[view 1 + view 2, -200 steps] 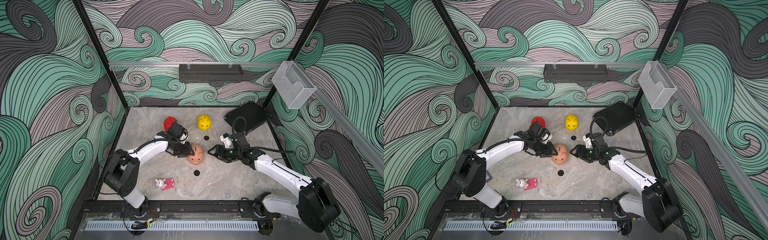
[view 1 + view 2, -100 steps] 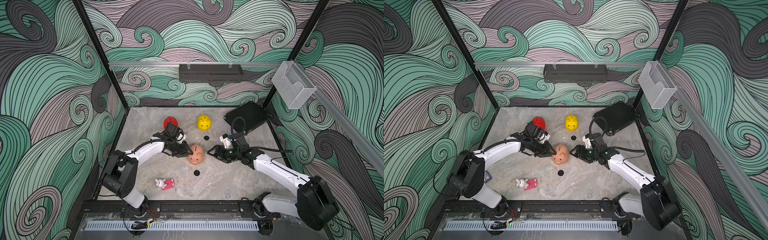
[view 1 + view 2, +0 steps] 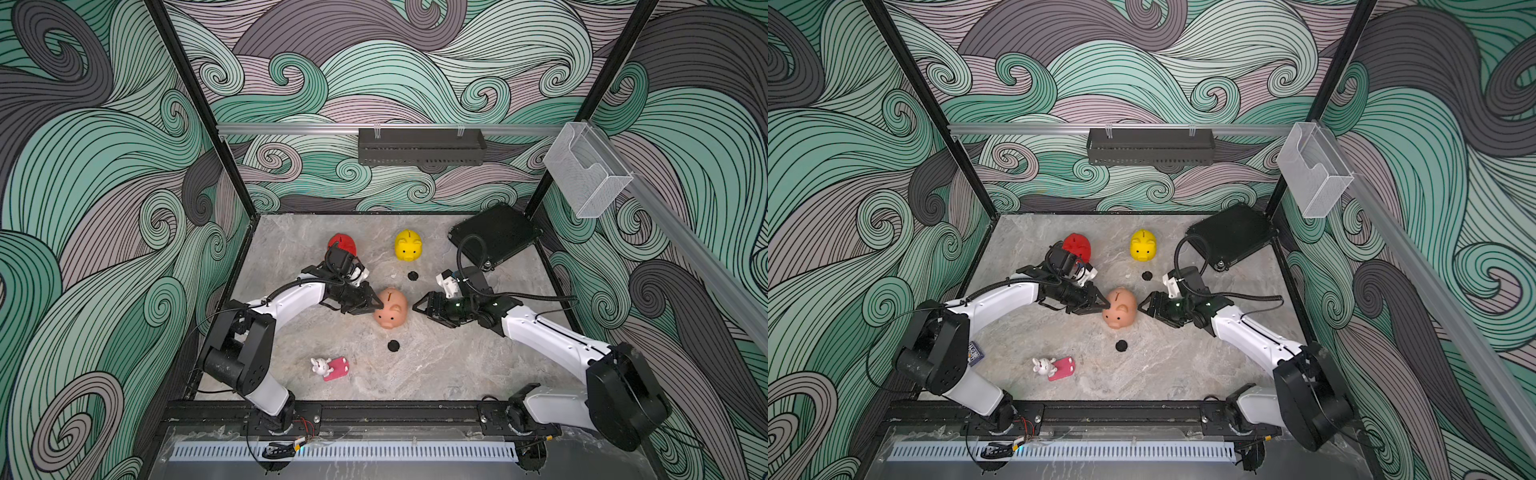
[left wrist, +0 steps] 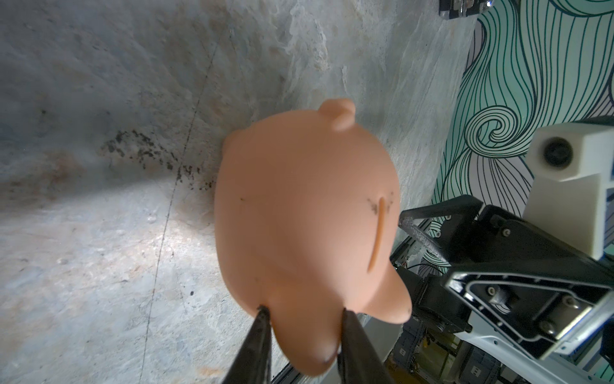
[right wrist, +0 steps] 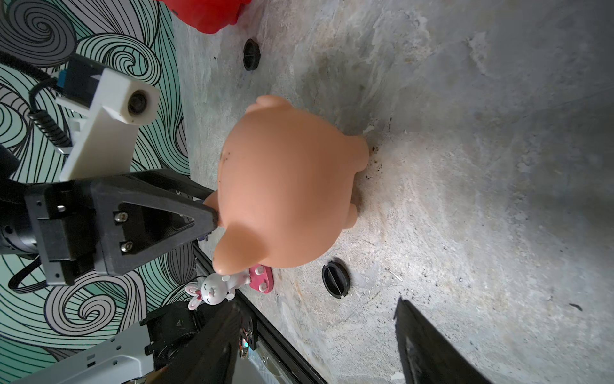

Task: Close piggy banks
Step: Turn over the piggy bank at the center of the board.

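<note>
Tabletop (image 3: pixel 457 374) is bearing the peach pig (image 3: pixel 390 309). Left pincer (image 3: pixel 374 306) is newly gripping its ear for turning; right pincer (image 3: pixel 419 308) is gaping.

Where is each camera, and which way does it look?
Both top views: high at the front, looking down on the table; left arm and right arm show.
Left wrist: rides the left arm, faces the peach pig; left gripper pinches its ear.
Right wrist: rides the right arm, faces that pig too; open right gripper shows.
Shared: both wrists see the peach pig.
</note>
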You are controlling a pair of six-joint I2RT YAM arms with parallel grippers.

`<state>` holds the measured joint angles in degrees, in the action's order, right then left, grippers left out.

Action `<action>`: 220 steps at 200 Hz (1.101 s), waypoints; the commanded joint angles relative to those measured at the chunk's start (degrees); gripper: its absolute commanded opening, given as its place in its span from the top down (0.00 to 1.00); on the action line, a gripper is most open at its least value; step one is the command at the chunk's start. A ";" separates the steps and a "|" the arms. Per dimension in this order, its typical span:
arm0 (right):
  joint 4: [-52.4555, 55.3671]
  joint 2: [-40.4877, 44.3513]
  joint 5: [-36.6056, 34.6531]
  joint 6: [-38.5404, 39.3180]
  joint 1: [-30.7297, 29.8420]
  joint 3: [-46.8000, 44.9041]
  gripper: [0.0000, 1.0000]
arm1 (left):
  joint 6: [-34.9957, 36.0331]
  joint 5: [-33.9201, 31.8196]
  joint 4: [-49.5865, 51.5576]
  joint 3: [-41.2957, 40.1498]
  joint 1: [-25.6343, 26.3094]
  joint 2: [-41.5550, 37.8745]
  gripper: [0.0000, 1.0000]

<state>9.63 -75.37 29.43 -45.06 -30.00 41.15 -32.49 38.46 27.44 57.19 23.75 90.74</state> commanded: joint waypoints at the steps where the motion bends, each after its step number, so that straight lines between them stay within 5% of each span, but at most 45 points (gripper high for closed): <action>1: -0.93 -0.55 0.15 0.32 -0.44 2.13 0.26 | 1.04 -1.12 0.93 -1.42 -0.99 0.05 0.70; 220: -2.38 -3.94 -0.16 -0.16 -3.21 3.85 0.26 | 1.39 -0.45 0.57 -3.42 -4.66 0.12 0.71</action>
<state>8.23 -78.65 29.47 -45.25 -32.69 43.27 -31.66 40.56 25.71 55.13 19.55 90.13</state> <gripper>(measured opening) 0.736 0.290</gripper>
